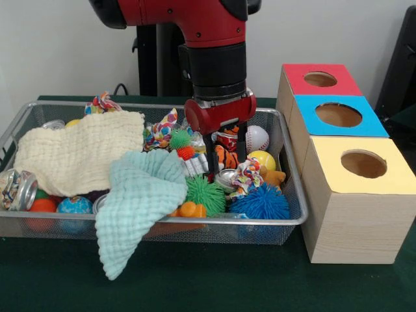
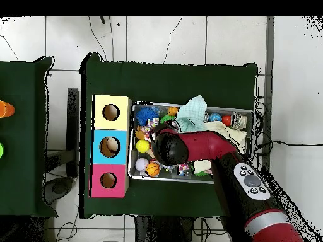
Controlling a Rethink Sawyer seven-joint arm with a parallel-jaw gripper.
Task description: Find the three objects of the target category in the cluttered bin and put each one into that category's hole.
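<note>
The silver wire-mesh bin (image 1: 294, 195) is full of toys and cloths; it also shows in the overhead view (image 2: 132, 161). One knotted multicoloured fabric bundle (image 1: 246, 175) lies near the front right, just beside my gripper. A second bundle (image 1: 161, 130) lies mid-bin behind the cloths. A third bundle (image 1: 103, 103) sits at the far left rim. My gripper (image 1: 225, 159) is open and pointing down into the clutter, its fingers (image 1: 209, 156) straddling an orange striped toy (image 1: 225, 157). In the overhead view the arm (image 2: 189, 148) hides the gripper.
Three wooden boxes with holes stand to the right of the bin: red (image 1: 320, 79), blue (image 1: 338, 115), yellow (image 1: 364, 164). A cream cloth (image 1: 81, 153) and a mint cloth (image 1: 143, 195) cover the bin's left. There are green (image 1: 205, 194) and blue (image 1: 260, 203) spiky balls and a baseball (image 1: 257, 138).
</note>
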